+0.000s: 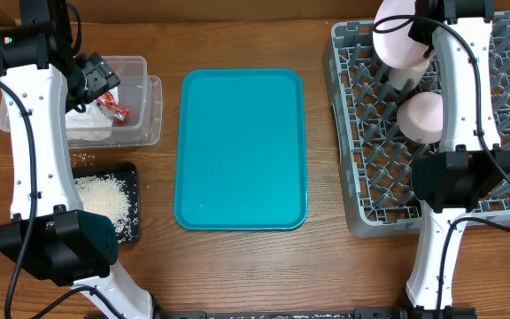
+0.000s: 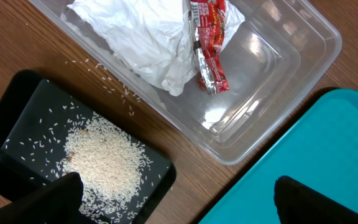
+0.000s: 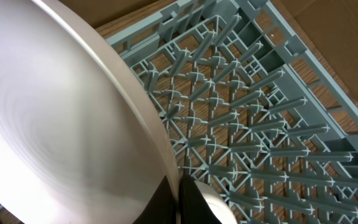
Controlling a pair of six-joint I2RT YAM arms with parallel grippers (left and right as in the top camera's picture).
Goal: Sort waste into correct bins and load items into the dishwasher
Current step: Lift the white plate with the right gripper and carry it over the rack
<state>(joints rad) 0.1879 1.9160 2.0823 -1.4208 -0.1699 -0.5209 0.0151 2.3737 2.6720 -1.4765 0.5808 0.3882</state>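
The left hand (image 2: 179, 208) hangs spread and empty, its two dark fingers (image 2: 48, 199) wide apart at the bottom of the wrist view. Right below and ahead of it is the clear tub (image 2: 278, 74), which holds crumpled white napkins (image 2: 142, 37) with the red-and-white wrapper (image 2: 210, 43) lying against them. Just beside the tub sits the black tray (image 2: 36, 124) with a heap of rice scraps (image 2: 104, 158) in it. A few loose grains (image 2: 104, 74) lie on the desk (image 2: 17, 56) between tub and tray. A corner of the teal tray (image 2: 316, 143) shows on the other side.

The right hand (image 3: 182, 199) is pressed onto the rim of the large white plate (image 3: 55, 112). The plate fills the left of that wrist view, tilted on edge above the grey dish rack (image 3: 260, 124). The rack's pegs and lattice spread out behind it.

From overhead, the left hand (image 1: 96, 78) is over the tub (image 1: 153, 106) at the desk's far left, with the black tray (image 1: 129, 177) nearer the arm's base. The teal tray (image 1: 242, 151) lies bare in the middle. The plate (image 1: 397, 35) is at the far left corner of the rack (image 1: 370, 177). A second round white dish (image 1: 421, 117) sits in the rack, partly behind the right arm.
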